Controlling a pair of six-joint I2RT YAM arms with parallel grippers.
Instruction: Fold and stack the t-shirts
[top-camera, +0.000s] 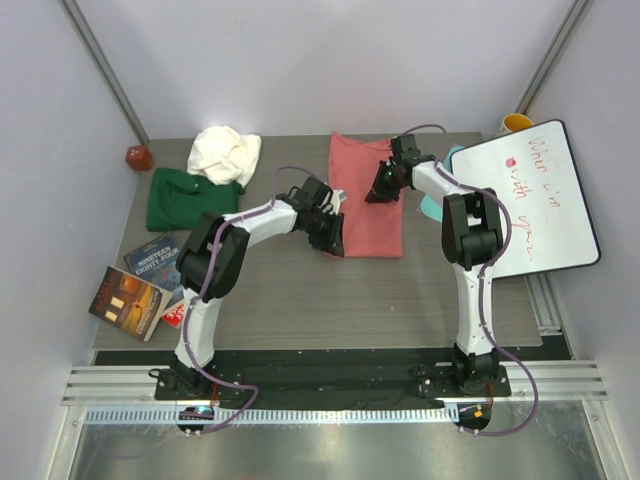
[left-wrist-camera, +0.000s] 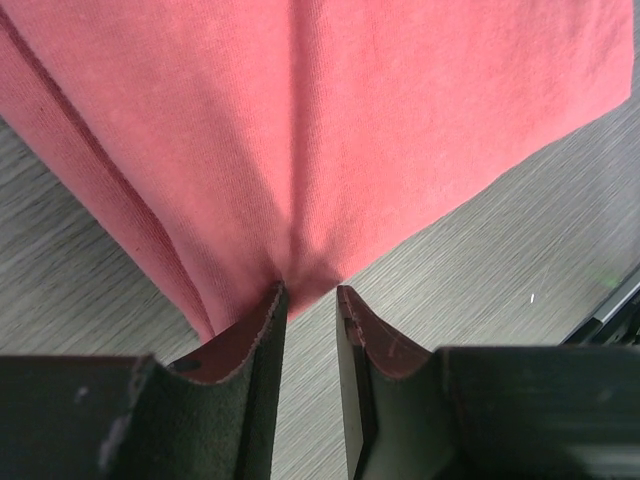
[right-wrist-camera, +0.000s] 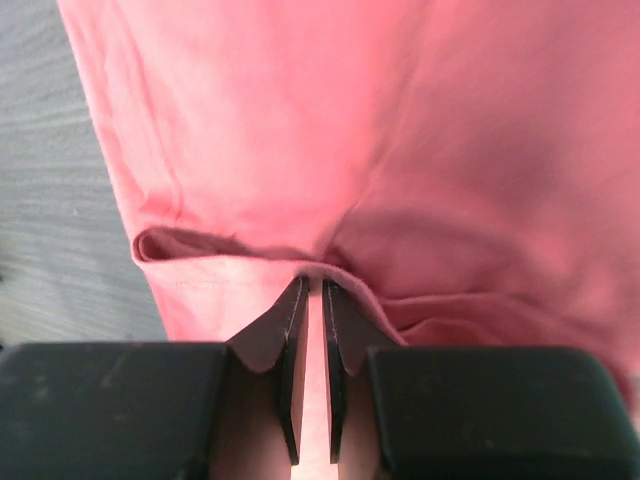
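1. Salmon-pink t-shirt (top-camera: 365, 200) lies spread as a narrow panel toward the far edge of the worktop (top-camera: 400, 300), right of centre. Folding is judged part done.
2. Right pincer (right-wrist-camera: 311, 283) is clenched on a raised pleat of this shirt, evidently to carry that portion over.
3. Left pincer (left-wrist-camera: 310, 290) sits at the shirt's near-left hem with jaws narrowly apart and cloth puckering toward them. A grip cannot be confirmed.
4. Dark green t-shirt (top-camera: 185, 200) and crumpled cream-white t-shirt (top-camera: 225, 152) wait overlapping at the far-left corner, not yet stacked.
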